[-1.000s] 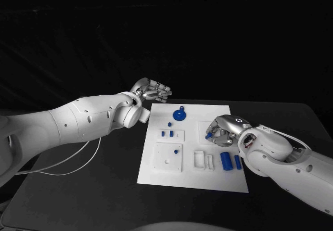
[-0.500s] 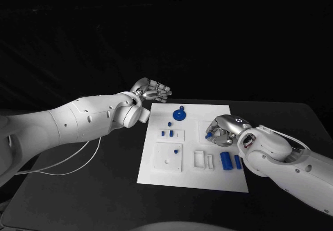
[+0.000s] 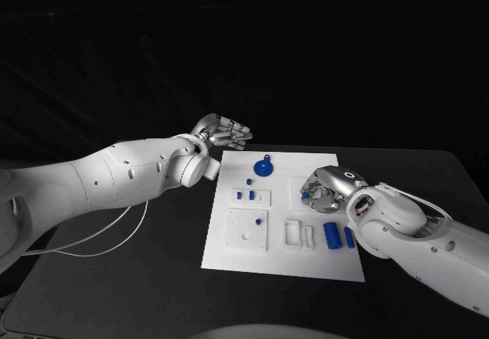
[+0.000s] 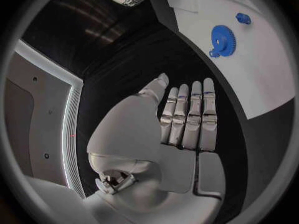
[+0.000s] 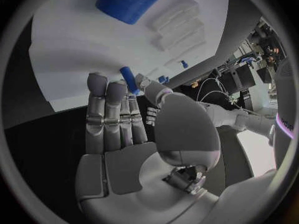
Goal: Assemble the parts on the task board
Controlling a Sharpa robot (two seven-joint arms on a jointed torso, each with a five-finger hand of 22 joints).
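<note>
The white task board (image 3: 306, 265) lies mid-table. On it are a blue gear (image 3: 263, 168), small blue pegs (image 3: 244, 195) and two blue cylinders (image 3: 331, 235). My right hand (image 3: 324, 191) hovers over the board's right middle. In the right wrist view its thumb and a finger pinch a small blue peg (image 5: 128, 79) above the board (image 5: 74, 50), near a blue cylinder (image 5: 134, 0). My left hand (image 3: 226, 132) hangs off the board's far left corner. Its fingers (image 4: 187, 114) lie straight side by side and hold nothing. The gear (image 4: 223, 37) lies on the board beyond them.
White raised blocks (image 3: 248, 231) and slotted holders (image 3: 299, 234) sit on the board's near half. A white cable (image 3: 112, 236) loops over the black table at the left. Bare table surrounds the board.
The right hand has shifted very slightly over the board with its peg. The left arm and the parts on the board have not moved.
</note>
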